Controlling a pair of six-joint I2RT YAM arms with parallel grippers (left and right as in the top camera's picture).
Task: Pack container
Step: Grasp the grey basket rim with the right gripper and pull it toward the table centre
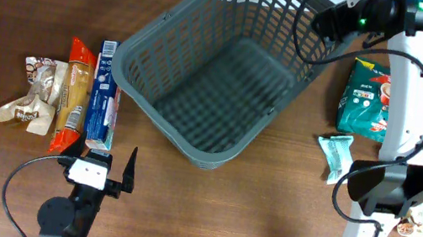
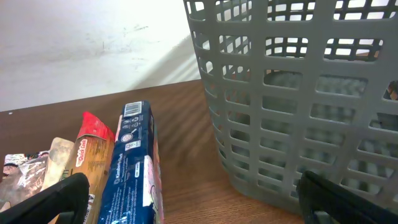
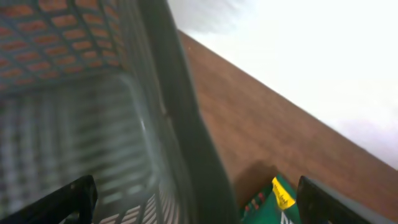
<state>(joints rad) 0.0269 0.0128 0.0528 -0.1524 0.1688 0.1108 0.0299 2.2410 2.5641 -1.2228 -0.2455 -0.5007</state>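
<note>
The container, a large dark grey lattice basket (image 1: 210,76), stands in the middle of the table with nothing visible inside. My right gripper (image 1: 329,22) is open at its far right rim. In the right wrist view the right gripper (image 3: 199,208) straddles the basket wall (image 3: 180,124), one finger inside and one outside. My left gripper (image 1: 106,166) is open and empty low over the table at the front left. In the left wrist view the left gripper (image 2: 196,208) faces the basket wall (image 2: 298,106) and a blue packet (image 2: 134,162).
Left of the basket lie the blue packet (image 1: 105,93), an orange-red packet (image 1: 72,96) and brown wrappers (image 1: 32,94). Right of it lie a green packet (image 1: 365,99), a small teal packet (image 1: 335,155) and a snack (image 1: 418,219) by the right arm's base.
</note>
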